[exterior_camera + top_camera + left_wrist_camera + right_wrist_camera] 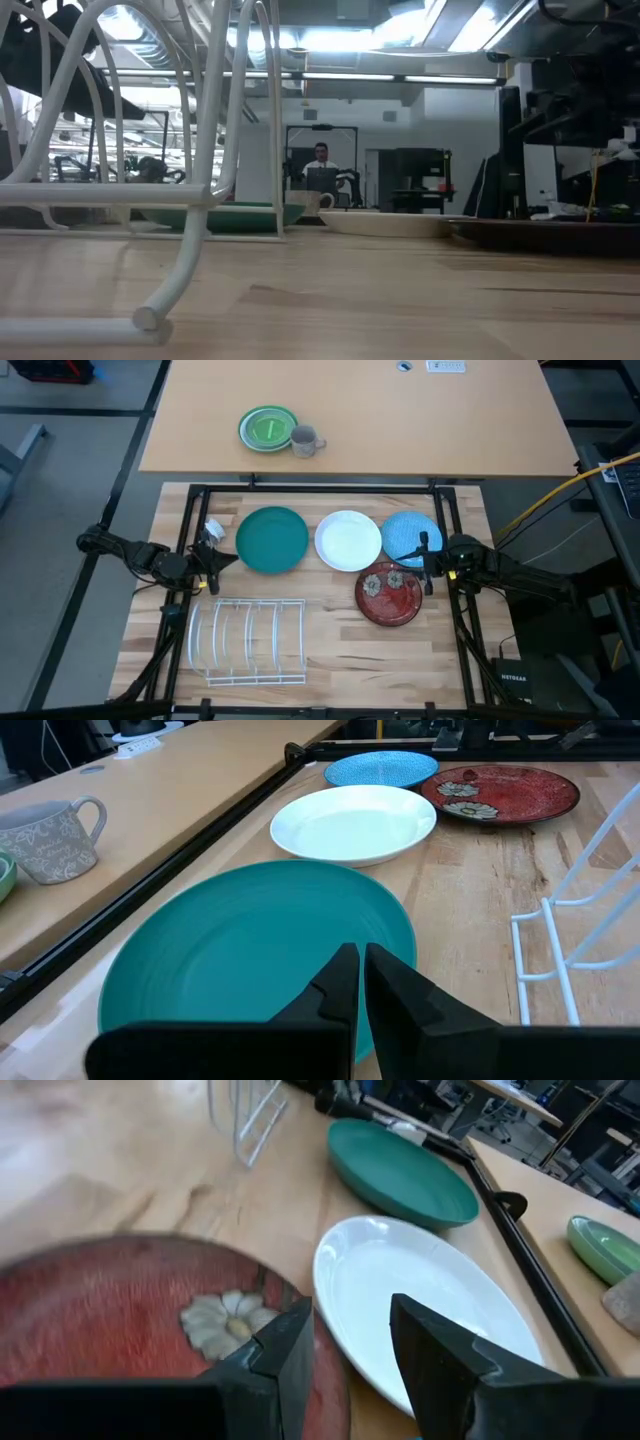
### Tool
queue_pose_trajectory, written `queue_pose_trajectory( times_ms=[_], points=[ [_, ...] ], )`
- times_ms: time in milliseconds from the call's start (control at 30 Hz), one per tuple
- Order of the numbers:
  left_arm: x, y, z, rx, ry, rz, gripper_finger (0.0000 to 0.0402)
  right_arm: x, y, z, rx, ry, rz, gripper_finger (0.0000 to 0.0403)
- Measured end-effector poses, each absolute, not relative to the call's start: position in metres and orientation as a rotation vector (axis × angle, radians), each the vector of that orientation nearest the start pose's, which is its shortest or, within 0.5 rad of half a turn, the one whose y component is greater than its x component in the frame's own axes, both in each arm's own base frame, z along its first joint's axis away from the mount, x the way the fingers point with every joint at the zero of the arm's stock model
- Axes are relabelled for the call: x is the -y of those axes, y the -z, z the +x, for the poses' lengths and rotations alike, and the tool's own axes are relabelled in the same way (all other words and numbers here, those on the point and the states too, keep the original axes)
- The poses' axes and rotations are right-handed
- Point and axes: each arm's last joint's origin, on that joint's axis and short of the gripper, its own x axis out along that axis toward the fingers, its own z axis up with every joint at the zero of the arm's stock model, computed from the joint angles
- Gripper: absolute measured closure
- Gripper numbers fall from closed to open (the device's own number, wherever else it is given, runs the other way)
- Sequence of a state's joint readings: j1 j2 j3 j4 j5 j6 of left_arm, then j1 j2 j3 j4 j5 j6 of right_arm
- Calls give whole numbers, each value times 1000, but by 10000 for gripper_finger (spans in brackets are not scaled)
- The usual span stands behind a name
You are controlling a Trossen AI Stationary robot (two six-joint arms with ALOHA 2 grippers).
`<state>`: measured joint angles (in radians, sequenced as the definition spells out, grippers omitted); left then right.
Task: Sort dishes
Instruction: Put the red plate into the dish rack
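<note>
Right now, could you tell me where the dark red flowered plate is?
In the high view the dark red flowered plate lies flat on the table's right side, just in front of the white plate and light blue speckled plate, with the right gripper by its edge.

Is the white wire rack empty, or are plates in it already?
Empty. The wire rack holds nothing between its bars; all four plates lie flat on the table beyond it.

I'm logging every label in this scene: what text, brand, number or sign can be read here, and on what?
"NETGEAR": on the black box on the floor at the lower right of the high view.
Grey mug: pale lettering on its side, too blurred to read.
White card on the far desk: print too small to read.
Plates and wire rack: no text seen.
</note>
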<state>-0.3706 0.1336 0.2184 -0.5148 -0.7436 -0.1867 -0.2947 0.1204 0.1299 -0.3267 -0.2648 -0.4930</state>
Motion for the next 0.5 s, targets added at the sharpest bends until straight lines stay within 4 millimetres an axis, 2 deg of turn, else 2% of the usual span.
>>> queue_pose_trajectory(
  times_ms=[300,500],
  points=[
    [10,-182,80,-331,-399,46,389,19,-184,95,-126,-54,-177,262],
    [10,-182,80,-331,-399,46,389,18,-192,96,-60,-57,47,262]
  ],
)
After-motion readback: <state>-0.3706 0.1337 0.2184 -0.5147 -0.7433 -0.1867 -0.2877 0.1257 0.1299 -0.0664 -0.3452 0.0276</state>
